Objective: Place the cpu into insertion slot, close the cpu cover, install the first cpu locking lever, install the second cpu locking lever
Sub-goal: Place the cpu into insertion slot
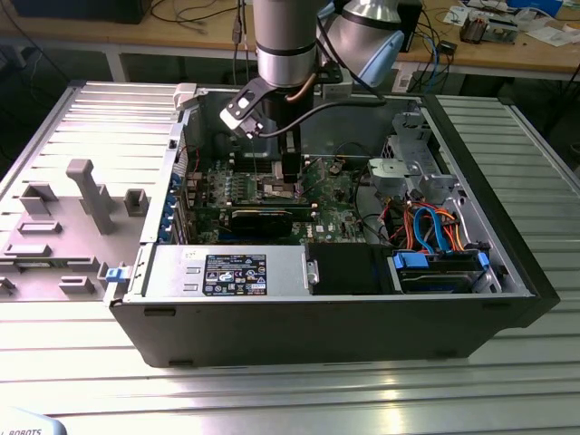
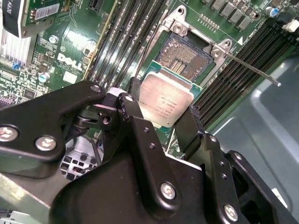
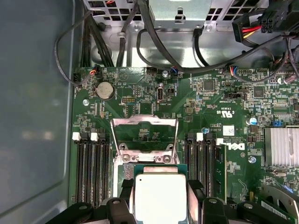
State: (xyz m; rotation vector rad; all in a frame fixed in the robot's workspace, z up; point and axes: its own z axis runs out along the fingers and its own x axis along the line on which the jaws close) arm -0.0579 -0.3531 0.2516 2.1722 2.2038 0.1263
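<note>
Black gripper [image 2: 162, 114] fingers [image 2: 133, 109], closest to the lens in both wrist views, pinch the cpu [image 2: 164, 100] by two opposite edges. The jaws are narrow and closed on the chip. Cpu is flat, silvery-grey top facing up, w/ a green edge showing.

In the second wrist view the chip hangs partly over the near edge of the insertion slot [image 2: 183, 55], whose dark pin field lies bare. Can't tell if chip touches the slot's rim. A thin locking lever [image 2: 250, 69] sticks out free from one slot corner, across the memory slots [image 2: 233, 79].

In the first wrist view the cpu [image 3: 160, 196] sits btwn the fingers. The cpu cover [image 3: 145, 121] is swung up open just beyond it, green board visible thru its window. Memory slots [image 3: 91, 168] flank both sides.

In the exterior view the arm reaches down into an open computer case [image 1: 317, 317], w/ the gripper [image 1: 290, 177] over the middle of the motherboard [image 1: 335, 213]. Case lies on a slatted metal table [image 1: 362, 390]. A grey plastic fixture [image 1: 86, 195] is near the table's edge, at the exterior view's left.
</note>
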